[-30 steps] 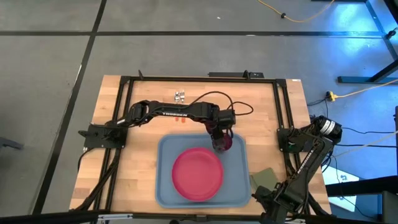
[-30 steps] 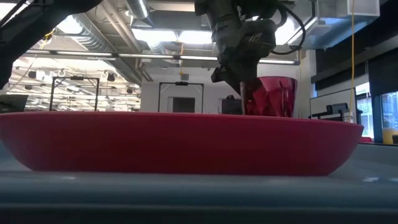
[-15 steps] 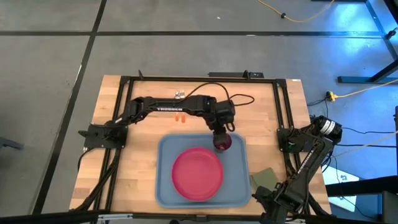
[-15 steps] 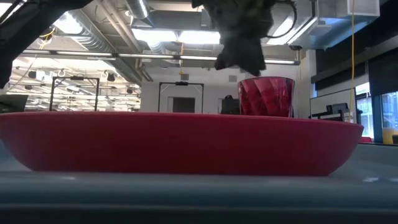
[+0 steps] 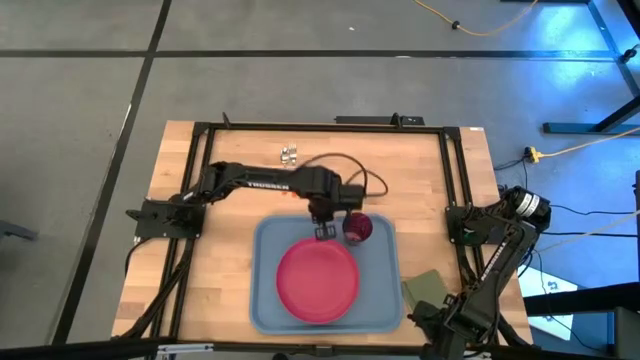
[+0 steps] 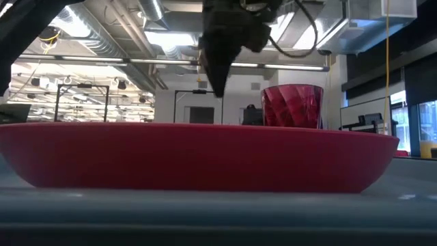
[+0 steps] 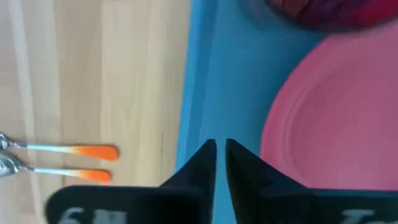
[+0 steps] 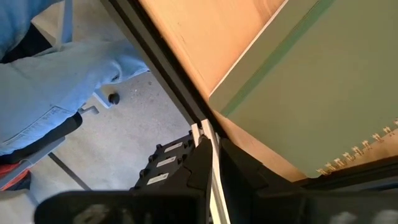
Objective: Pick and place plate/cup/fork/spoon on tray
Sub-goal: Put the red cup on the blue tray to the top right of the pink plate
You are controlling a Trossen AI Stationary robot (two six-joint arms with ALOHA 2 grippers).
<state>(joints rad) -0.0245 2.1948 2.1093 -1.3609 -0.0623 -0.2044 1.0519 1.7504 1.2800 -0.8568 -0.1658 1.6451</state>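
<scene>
An olive-green pad (image 5: 424, 285) lies at the wooden table's (image 5: 230, 160) corner.

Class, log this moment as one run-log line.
left gripper: shut, empty, over tray | cup, plate: on tray | fork, spoon: on table | right gripper: parked

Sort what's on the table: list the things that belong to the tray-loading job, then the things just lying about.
Job:
tray
plate, on the tray
cup, on the tray
two orange-handled utensils, on the wood off the tray; fork or spoon cannot be told
left gripper, shut, over the tray

Lying about:
olive-green pad
</scene>
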